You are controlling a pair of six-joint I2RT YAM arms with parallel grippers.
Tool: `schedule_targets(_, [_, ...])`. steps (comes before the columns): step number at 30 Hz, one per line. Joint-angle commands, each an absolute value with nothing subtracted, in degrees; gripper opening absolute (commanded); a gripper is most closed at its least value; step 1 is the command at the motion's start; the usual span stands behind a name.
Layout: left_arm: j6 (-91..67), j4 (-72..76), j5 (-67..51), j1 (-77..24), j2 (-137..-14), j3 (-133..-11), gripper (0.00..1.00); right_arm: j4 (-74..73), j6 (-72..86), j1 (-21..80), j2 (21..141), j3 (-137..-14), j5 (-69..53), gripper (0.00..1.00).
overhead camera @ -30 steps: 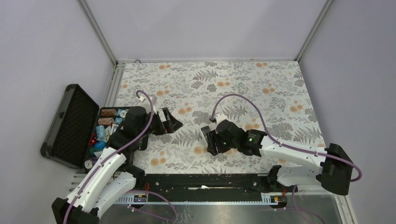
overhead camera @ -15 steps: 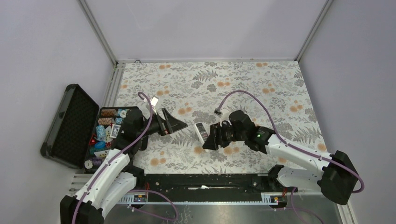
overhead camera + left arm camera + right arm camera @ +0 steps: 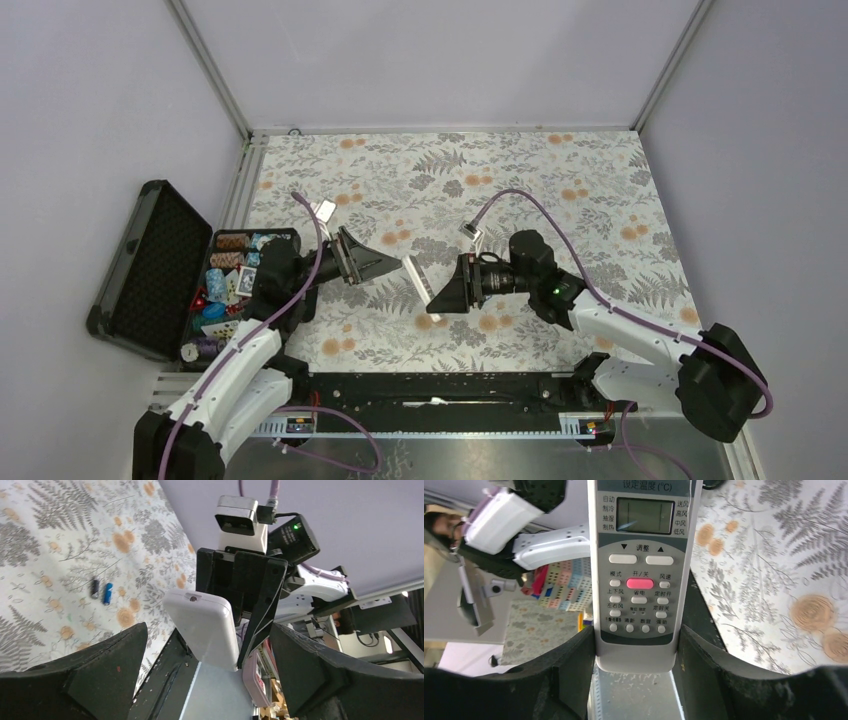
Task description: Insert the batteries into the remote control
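Remote control (image 3: 636,595) held aloft, batteries (image 3: 107,593) lying loose
The white handset is gripped at its lower end by the right hand (image 3: 635,652), its grey screen and buttons shown to that wrist camera. One dark cell and one blue cell are laid side by side on the floral surface (image 3: 50,540).

White remote control (image 3: 639,645), grey screen (image 3: 645,515), pink button (image 3: 640,583); batteries (image 3: 107,593) blue, dark; table (image 3: 560,190) grey-fern, orange-flower print.
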State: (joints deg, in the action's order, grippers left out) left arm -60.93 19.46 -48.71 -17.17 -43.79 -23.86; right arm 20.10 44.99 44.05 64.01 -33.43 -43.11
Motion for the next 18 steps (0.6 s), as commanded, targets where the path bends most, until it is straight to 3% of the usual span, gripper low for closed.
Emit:
schedule_targets(1, [-65.45, 30.28, -52.3, -16.79, -44.49, -23.37, 0.99, 34.42, 52.65, 43.22, 64.82, -32.93, -49.64, 0.0])
schedule_targets(5, [-68.25, 34.76, -52.97, -16.79, -44.98, -22.65, 0.99, 42.9, 57.76, 43.16, 65.18, -31.81, -50.77, 0.0])
schedule_targets(18, [-78.62, 50.15, -54.49, -16.79, -47.73, -21.09, 0.99, 48.75, 61.15, 43.23, 69.67, -34.7, -52.76, 0.0])
